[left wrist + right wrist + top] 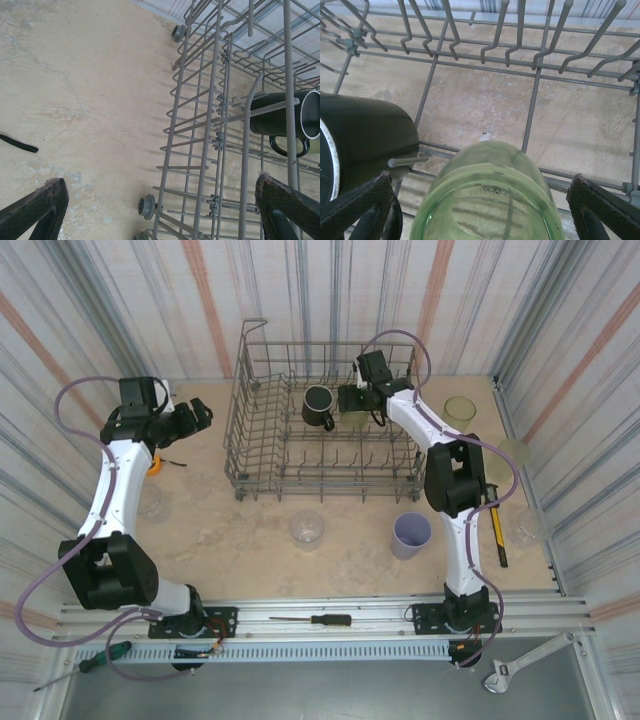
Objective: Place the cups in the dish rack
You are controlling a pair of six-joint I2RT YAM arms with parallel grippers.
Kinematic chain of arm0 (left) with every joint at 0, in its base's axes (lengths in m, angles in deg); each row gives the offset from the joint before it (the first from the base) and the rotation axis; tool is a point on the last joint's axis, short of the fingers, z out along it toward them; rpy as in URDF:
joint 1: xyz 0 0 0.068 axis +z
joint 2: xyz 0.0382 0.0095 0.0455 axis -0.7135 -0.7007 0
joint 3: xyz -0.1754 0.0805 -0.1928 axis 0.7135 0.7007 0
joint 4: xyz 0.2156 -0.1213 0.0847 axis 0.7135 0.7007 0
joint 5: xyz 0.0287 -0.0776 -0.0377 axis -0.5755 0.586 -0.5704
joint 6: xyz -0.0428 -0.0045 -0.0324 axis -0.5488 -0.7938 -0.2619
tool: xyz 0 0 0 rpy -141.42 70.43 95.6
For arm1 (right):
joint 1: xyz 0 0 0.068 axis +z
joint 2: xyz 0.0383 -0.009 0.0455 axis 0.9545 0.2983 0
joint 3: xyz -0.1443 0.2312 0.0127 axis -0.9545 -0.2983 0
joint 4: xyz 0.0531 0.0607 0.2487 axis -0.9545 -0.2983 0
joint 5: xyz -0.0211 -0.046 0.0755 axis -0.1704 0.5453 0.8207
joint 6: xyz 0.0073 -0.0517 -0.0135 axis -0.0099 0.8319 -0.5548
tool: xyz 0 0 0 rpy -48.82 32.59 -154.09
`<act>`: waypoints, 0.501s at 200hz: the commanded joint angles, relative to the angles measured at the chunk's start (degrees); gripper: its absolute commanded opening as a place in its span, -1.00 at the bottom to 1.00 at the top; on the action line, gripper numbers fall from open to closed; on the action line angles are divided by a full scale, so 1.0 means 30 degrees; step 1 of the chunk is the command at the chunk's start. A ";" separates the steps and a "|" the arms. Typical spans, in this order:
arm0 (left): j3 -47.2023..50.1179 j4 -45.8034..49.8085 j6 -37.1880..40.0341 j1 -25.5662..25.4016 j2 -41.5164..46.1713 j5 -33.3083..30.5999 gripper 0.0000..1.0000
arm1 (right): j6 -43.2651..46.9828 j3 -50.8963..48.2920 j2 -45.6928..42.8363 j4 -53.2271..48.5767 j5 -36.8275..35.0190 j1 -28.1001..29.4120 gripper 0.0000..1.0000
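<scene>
Closest to the lens on the right wrist is the base of a translucent olive-green plastic tumbler [492,200]. It sits inside the rack with its long axis pointing pretty much straight at the camera, so bottom-up as far as I can judge. Right hand [481,181] straddles it with the fingers spread wide and a sliver of gap on the left side at least, so I'd call it apart and not clamped on anything. Just beside the tumbler, on the left of that view, is a black mug with a handle [365,135], resting among the tines of the big grey wire dish rack [240,430]. My guess is the exit is straight back along that axis, since going sideways risks bumping the mug. Outside the rack, a lavender plastic cup [411,535] stands on the bench [350,575] in front, nearer the right arm. A clear plastic cup [307,528] sits roughly between the two arms. Left hand [160,185] hangs beside the rack's left wall, fingers wide apart, nothing between them. Tumbler's rim is cut off by the frame edge, so I can't tell if it's seated over a tine, and from overhead the hand covers most of it.
</scene>
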 commanded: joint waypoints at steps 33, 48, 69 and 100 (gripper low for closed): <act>0.0014 0.0002 -0.0074 0.0020 0.0584 0.0411 0.97 | -0.0206 0.0723 -0.1927 -0.1293 -0.0462 0.0032 0.95; 0.0009 0.0034 -0.0036 0.0025 0.0606 0.0351 0.97 | -0.0346 0.0709 -0.2362 -0.1536 -0.0491 0.0023 0.97; -0.0007 0.0054 -0.0020 0.0014 0.0680 0.0272 0.97 | -0.0625 0.0674 -0.3001 -0.1961 -0.0362 0.0028 0.98; -0.0019 0.0076 -0.0093 0.0007 0.0709 0.0275 0.97 | -0.0985 0.0073 -0.4172 -0.2542 -0.0069 0.0050 1.00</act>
